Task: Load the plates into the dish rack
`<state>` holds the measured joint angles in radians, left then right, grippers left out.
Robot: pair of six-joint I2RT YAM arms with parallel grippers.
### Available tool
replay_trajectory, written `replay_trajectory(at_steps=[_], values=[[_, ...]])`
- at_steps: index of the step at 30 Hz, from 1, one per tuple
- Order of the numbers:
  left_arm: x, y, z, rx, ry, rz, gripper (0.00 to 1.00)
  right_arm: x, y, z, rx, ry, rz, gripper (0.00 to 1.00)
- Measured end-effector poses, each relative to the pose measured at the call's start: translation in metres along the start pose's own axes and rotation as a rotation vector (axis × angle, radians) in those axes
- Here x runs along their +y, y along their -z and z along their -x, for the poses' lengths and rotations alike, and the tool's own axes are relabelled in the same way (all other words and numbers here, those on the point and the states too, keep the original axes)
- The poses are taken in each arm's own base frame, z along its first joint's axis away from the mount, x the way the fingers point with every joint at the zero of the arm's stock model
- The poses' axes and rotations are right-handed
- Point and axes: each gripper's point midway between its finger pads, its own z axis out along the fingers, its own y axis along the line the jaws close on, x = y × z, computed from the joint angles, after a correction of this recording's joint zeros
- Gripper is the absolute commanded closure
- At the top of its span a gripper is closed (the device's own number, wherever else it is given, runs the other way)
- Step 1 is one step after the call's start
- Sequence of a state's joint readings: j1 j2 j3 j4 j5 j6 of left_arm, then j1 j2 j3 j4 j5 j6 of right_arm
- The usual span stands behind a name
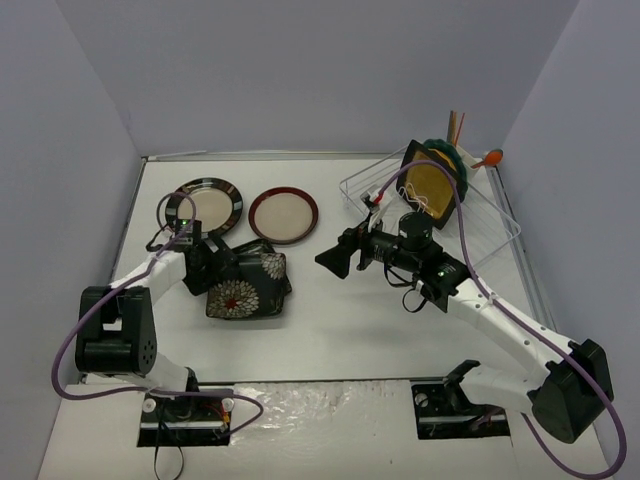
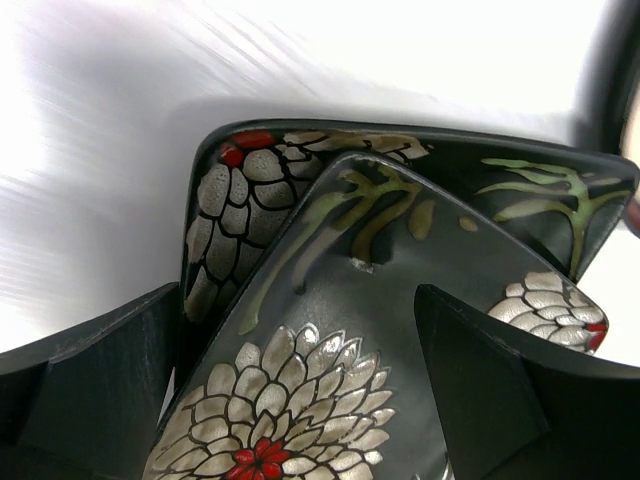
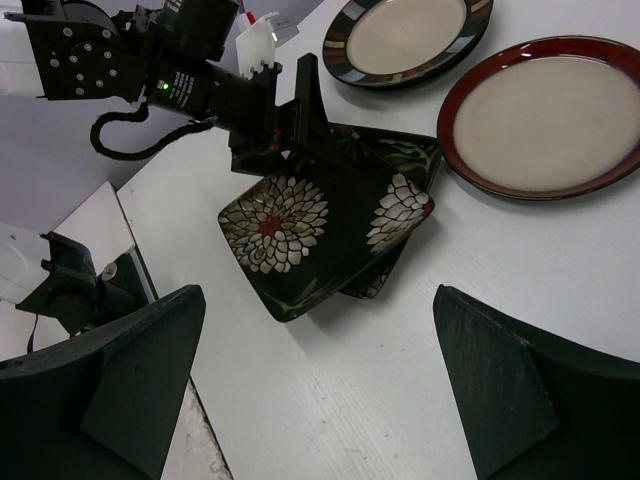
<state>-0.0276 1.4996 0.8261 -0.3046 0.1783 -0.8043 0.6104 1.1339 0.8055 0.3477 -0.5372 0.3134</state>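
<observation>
Two black floral square plates lie stacked left of centre, the upper one (image 1: 240,295) (image 2: 330,380) (image 3: 300,220) askew on the lower one (image 2: 230,200) (image 3: 375,280). My left gripper (image 1: 222,268) (image 2: 295,290) (image 3: 300,110) is open, its jaws at the upper plate's far-left corner. My right gripper (image 1: 335,260) (image 3: 318,291) hangs open above bare table to the right of the stack, holding nothing. A striped-black-rimmed round plate (image 1: 205,205) (image 3: 405,35) and a red-brown-rimmed one (image 1: 283,214) (image 3: 545,115) lie flat behind. The dish rack (image 1: 495,225) at the back right holds an upright black square plate with an amber centre (image 1: 430,185) and a teal plate (image 1: 452,160).
Utensils with wooden and orange handles (image 1: 470,140) stick up from the rack's far corner. Grey walls close in the table on three sides. My right arm (image 1: 500,320) crosses the right half of the table, with purple cables looped over it.
</observation>
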Motion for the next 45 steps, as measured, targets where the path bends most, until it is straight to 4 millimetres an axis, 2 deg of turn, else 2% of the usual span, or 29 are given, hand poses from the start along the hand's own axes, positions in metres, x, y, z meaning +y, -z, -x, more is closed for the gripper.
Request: replay_trajectory(at_steps=[4,7,11,16,19,25,29,36,41,45], values=[[-0.023,0.001,-0.02,0.021,-0.008,-0.021,0.07,0.001,-0.001,-0.003,0.008,-0.002,-0.007,0.05],[-0.035,0.004,-0.026,0.03,-0.027,-0.036,0.07,0.002,-0.001,-0.005,0.013,-0.002,-0.013,0.05],[-0.041,0.017,-0.022,0.006,-0.037,-0.05,0.07,0.003,0.0,-0.006,0.016,0.0,-0.022,0.05],[-0.045,0.048,-0.016,-0.068,-0.071,-0.112,0.07,0.006,0.001,-0.011,0.031,0.0,-0.032,0.05],[-0.041,0.051,-0.024,-0.055,-0.091,-0.135,0.07,0.006,0.001,-0.014,0.043,-0.004,-0.039,0.05],[-0.013,0.035,-0.059,0.054,-0.116,-0.096,0.07,0.011,-0.001,-0.019,0.055,-0.007,-0.038,0.05],[-0.005,0.032,-0.07,0.089,-0.129,-0.091,0.08,0.017,-0.003,-0.023,0.063,-0.004,-0.034,0.05],[-0.007,0.028,-0.078,0.121,-0.135,-0.122,0.21,0.025,-0.005,-0.027,0.068,0.0,-0.031,0.05],[0.002,0.026,-0.09,0.154,-0.133,-0.118,0.42,0.027,-0.006,-0.028,0.066,-0.001,-0.042,0.05],[0.003,0.029,-0.093,0.159,-0.131,-0.127,0.53,0.03,-0.007,-0.029,0.067,-0.001,-0.043,0.05]])
